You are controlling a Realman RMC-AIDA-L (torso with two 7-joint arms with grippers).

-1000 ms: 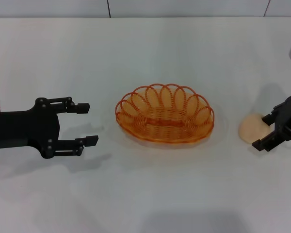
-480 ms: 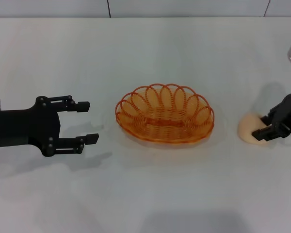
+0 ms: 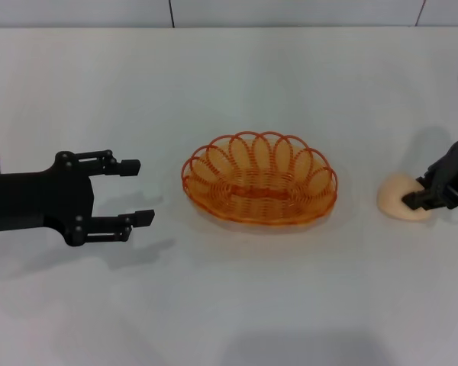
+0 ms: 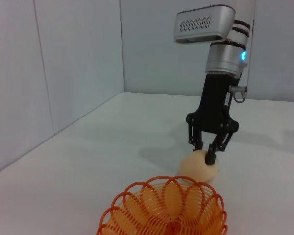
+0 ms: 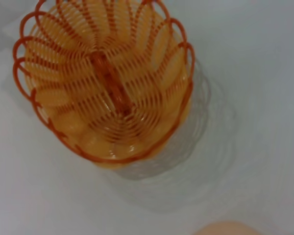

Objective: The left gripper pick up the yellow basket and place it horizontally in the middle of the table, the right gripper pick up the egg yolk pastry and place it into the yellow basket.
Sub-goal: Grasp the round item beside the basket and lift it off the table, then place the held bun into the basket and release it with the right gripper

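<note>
Right claw closing on the pastry — basket already centred on the table.

The small, smooth, pale peach dome-shaped egg yolk pastry (image 3: 404, 197) sits on the large plain white table (image 3: 237, 305) at about 3 o'clock from the oval, translucent orange-yellow wire-like plastic basket (image 3: 259, 180), well apart from it; the basket lies flat with its looped rim up and holds nothing. The black two-fingered right gripper (image 3: 424, 195) stands over the pastry, fingers narrowly parted and pinching its top. Against half a second ago, it has shifted slightly toward 12 o'clock and the pastry looks a touch displaced. The black left gripper (image 3: 131, 191) — fingers spread — hovers at 9 o'clock of the basket, unchanged.
</note>
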